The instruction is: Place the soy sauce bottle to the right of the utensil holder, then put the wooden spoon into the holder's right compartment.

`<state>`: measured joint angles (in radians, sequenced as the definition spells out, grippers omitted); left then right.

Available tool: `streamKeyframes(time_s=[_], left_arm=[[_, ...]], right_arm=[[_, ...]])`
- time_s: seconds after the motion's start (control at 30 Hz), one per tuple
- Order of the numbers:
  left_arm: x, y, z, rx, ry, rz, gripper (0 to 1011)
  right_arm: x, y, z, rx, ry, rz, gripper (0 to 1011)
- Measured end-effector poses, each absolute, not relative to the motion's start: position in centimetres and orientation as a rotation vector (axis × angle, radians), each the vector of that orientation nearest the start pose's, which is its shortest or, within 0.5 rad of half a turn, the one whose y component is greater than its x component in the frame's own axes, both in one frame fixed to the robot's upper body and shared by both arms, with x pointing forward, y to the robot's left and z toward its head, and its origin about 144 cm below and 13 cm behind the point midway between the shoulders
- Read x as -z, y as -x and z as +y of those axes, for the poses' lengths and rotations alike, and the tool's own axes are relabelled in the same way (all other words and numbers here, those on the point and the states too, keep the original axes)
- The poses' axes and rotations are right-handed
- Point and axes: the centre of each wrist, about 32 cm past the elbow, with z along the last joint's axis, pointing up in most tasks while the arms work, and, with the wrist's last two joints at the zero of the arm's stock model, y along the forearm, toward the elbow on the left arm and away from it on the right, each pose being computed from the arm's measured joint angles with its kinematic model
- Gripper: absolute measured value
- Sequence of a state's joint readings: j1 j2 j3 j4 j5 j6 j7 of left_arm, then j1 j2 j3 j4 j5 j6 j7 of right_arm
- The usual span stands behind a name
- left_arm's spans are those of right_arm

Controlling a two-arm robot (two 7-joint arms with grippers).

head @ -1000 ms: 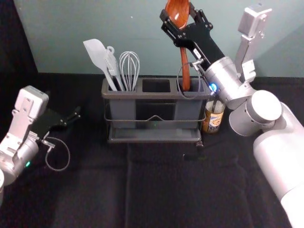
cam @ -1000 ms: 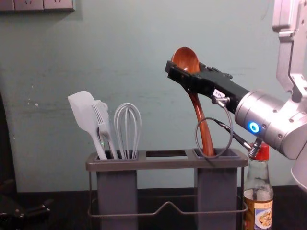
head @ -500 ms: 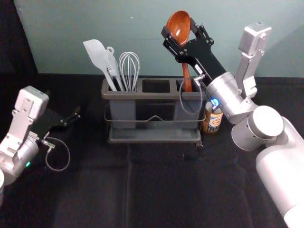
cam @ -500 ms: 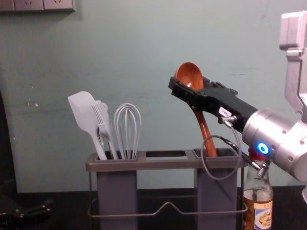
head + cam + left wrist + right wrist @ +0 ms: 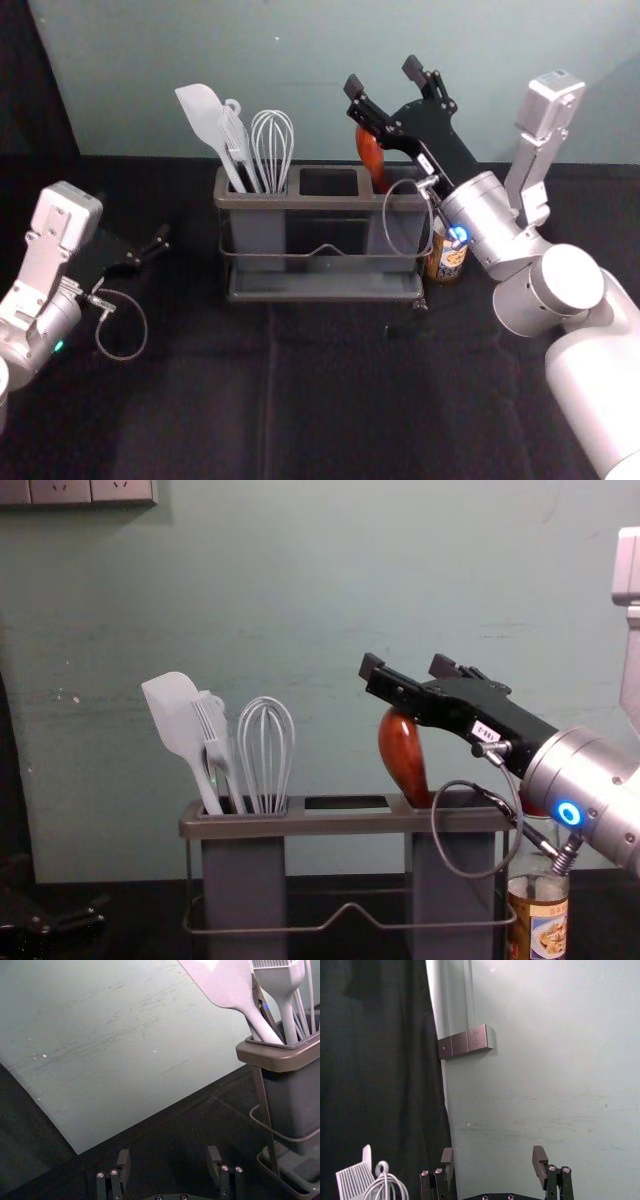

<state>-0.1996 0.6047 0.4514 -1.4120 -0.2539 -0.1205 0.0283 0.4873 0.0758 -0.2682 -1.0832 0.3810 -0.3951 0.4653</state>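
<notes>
A wooden spoon (image 5: 371,157) stands bowl-up in the right compartment of a dark grey utensil holder (image 5: 240,202), its reddish-brown bowl rising above the rim and leaning toward the robot's left in the chest view. The right tool (image 5: 383,76) hovers above and just behind the bowl, reaching in from the right side; its two black fingers are spread wide, and it has hold of nothing. From the pictures you cannot tell whether its underside touches the spoon. A soy sauce bottle (image 5: 447,258), clear glass with a picture label and a red cap (image 5: 531,805) partly hidden by the right arm, stands upright just beside the holder, on its right. In the left compartment, a white spatula (image 5: 203,112), a white brush (image 5: 236,138) and a white whisk (image 5: 272,145) lean with their heads up. The left tool (image 5: 136,222) is parked over the black-covered tabletop (image 5: 330,400), well apart from the holder on its left, fingers wide open and holding nothing. A pale green wall (image 5: 200,50) rises behind.
</notes>
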Motion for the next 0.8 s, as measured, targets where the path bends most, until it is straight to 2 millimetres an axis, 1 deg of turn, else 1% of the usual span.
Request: streamKeyframes(time_s=[0.43, 0.53, 0.7, 0.8], left_arm=[[-114.0, -48.9, 31.0, -1.248, -0.304, -0.285, 1005], [-114.0, -48.9, 31.0, -1.248, -0.304, -0.285, 1005], [-114.0, -48.9, 31.0, -1.248, -0.304, -0.285, 1005], [-114.0, -48.9, 31.0, -1.248, -0.304, -0.285, 1005]], right_arm=[[-117.9, -58.5, -18.7, 0.935, -0.394, -0.179, 1003], [-118.3, -58.2, -18.8, 0.935, -0.404, -0.189, 1002], [-119.3, -57.0, -19.4, 0.946, -0.421, -0.232, 1002], [-119.8, -56.2, -20.1, 0.955, -0.436, -0.255, 1003]])
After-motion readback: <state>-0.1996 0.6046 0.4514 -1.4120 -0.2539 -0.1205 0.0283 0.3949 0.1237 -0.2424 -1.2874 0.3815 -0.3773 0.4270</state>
